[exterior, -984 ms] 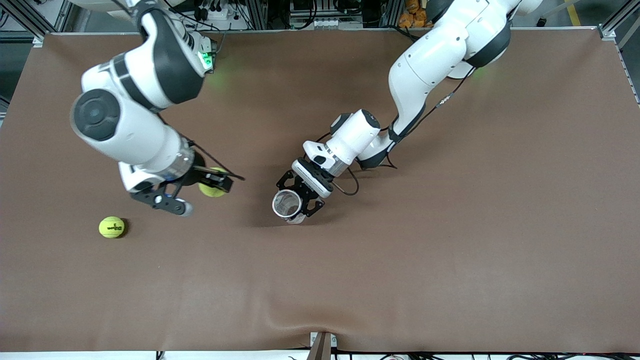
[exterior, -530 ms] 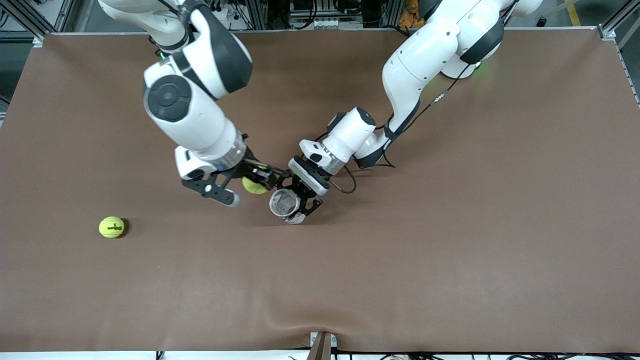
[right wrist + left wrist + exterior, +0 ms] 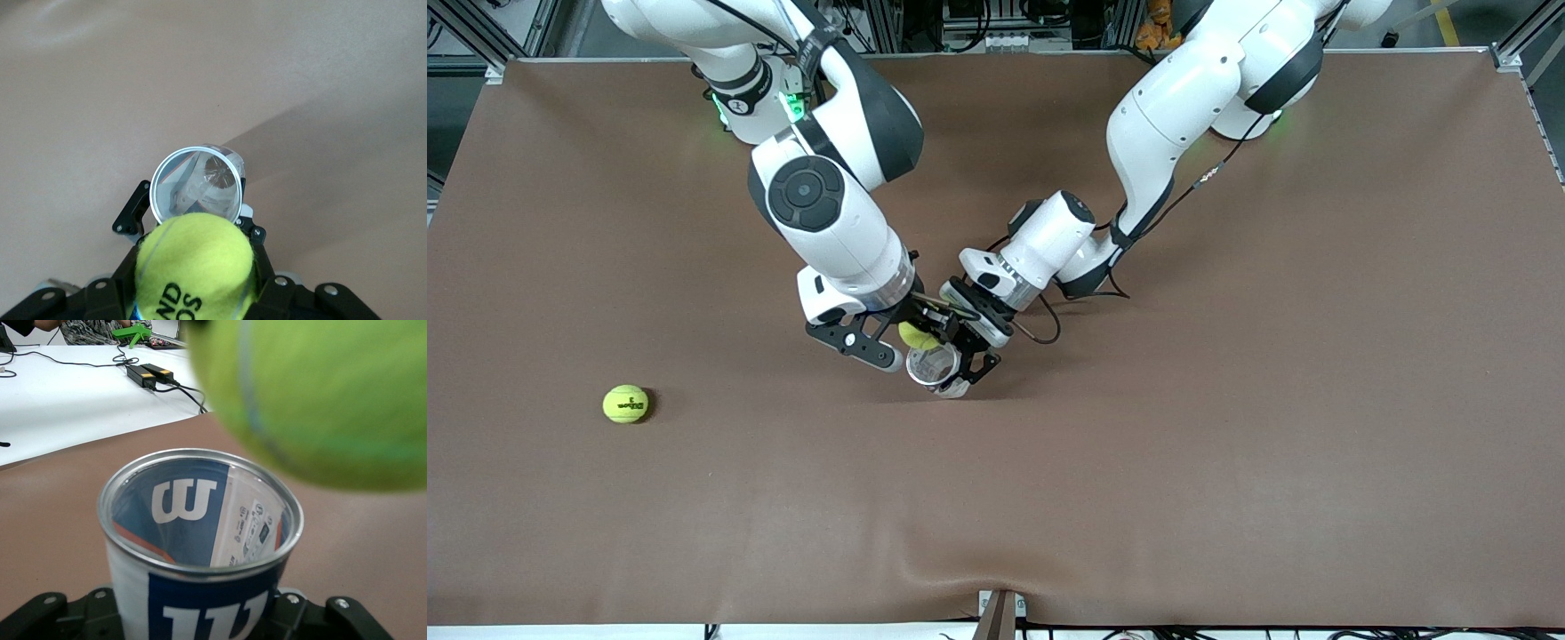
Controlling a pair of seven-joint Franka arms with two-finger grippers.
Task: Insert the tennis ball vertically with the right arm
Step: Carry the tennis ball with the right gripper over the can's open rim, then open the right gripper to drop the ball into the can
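Note:
My right gripper (image 3: 911,341) is shut on a yellow-green tennis ball (image 3: 916,334) and holds it just above the rim of an open Wilson ball can (image 3: 934,366). The ball overlaps the can's edge rather than sitting centred over the mouth. In the right wrist view the ball (image 3: 193,267) fills my right gripper (image 3: 195,280), with the can's mouth (image 3: 197,183) just past it. My left gripper (image 3: 953,359) is shut on the can and holds it upright. In the left wrist view the can (image 3: 200,540) sits in my left gripper (image 3: 200,623), and the ball (image 3: 320,393) hangs above its rim.
A second tennis ball (image 3: 625,404) lies on the brown table (image 3: 1227,444) toward the right arm's end. The table edge nearest the front camera shows a small ripple in the cover (image 3: 960,569).
My right gripper has carried the ball toward the left arm's end of the table, from well apart from the can to just above its rim. The left gripper and can have barely moved.

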